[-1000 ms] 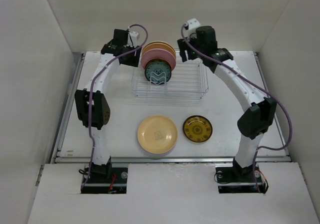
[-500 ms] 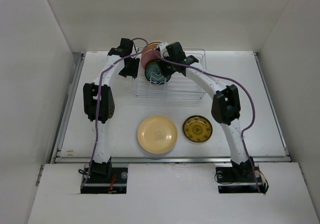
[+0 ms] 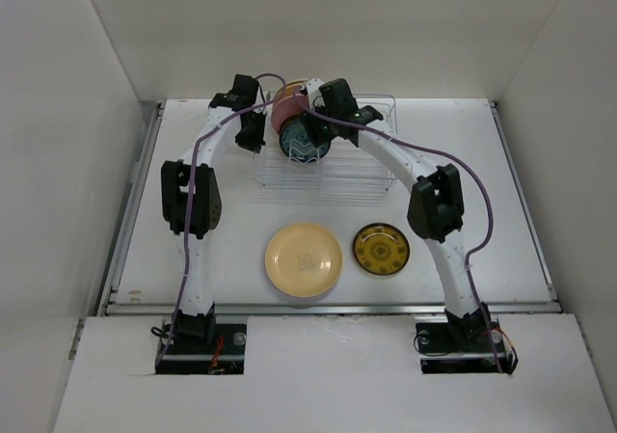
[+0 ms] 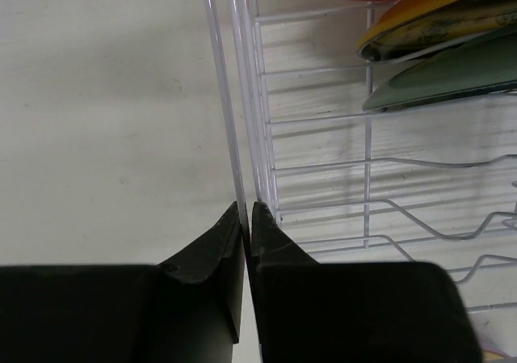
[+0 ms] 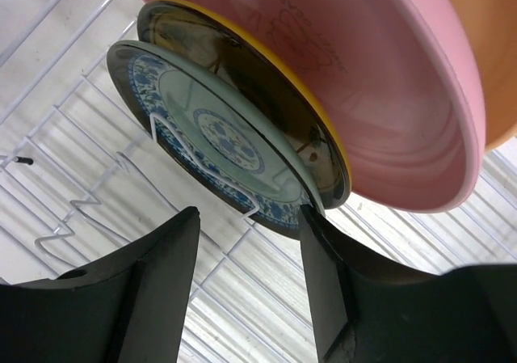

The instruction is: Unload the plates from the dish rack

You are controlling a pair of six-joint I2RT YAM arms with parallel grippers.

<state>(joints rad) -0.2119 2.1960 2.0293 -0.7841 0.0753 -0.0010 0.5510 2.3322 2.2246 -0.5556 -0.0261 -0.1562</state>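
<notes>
The dish rack (image 3: 337, 168) stands at the back of the table with plates upright at its left end: a pink plate (image 3: 286, 115), an orange one (image 5: 494, 48) behind it, a dark yellow-rimmed one (image 5: 271, 96) and a small teal patterned plate (image 3: 305, 144) in front. My left gripper (image 3: 254, 138) is shut on the rack's left rim wire (image 4: 237, 161). My right gripper (image 5: 249, 217) hangs open at the upper right edge of the teal plate (image 5: 214, 132). Its right finger (image 5: 319, 250) touches that plate's rim. Its left finger stands apart from it.
A cream plate (image 3: 304, 258) and a dark ornate yellow-brown plate (image 3: 381, 249) lie flat on the table in front of the rack. The rack's right part (image 3: 371, 153) holds no plates. Walls close the table in on three sides.
My right arm swung from the rack's back right corner over to the plates. My left gripper moved in and closed on the rack's rim wire.
</notes>
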